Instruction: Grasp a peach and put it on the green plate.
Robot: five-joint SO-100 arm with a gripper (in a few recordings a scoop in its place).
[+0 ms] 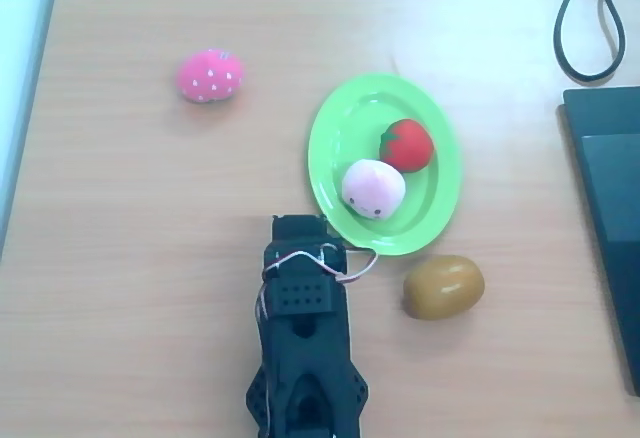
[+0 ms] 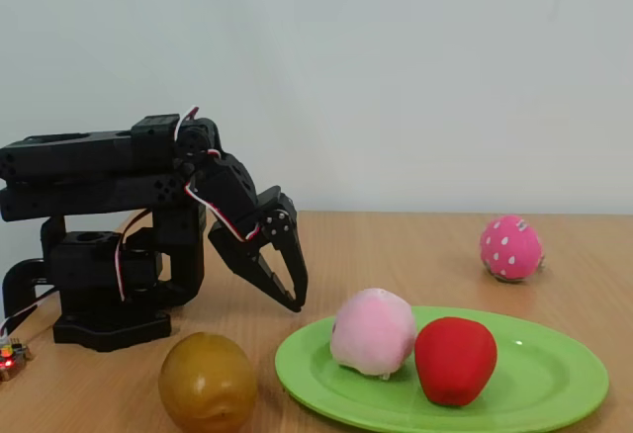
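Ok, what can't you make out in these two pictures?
- Overhead view: the black two-finger gripper is hidden under its own wrist, so its opening is unclear.
- Fixed view: the bright lime-green round plate is cut off by the bottom edge.
- Fixed view: the small pale pink plush peach hides its dark dot.

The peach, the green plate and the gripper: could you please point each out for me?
peach [image 1: 373, 187], overhead view, middle of its pale pink top.
green plate [image 1: 335, 123], overhead view, bare rim at upper left.
gripper [image 2: 294, 300], fixed view, at its fingertips.
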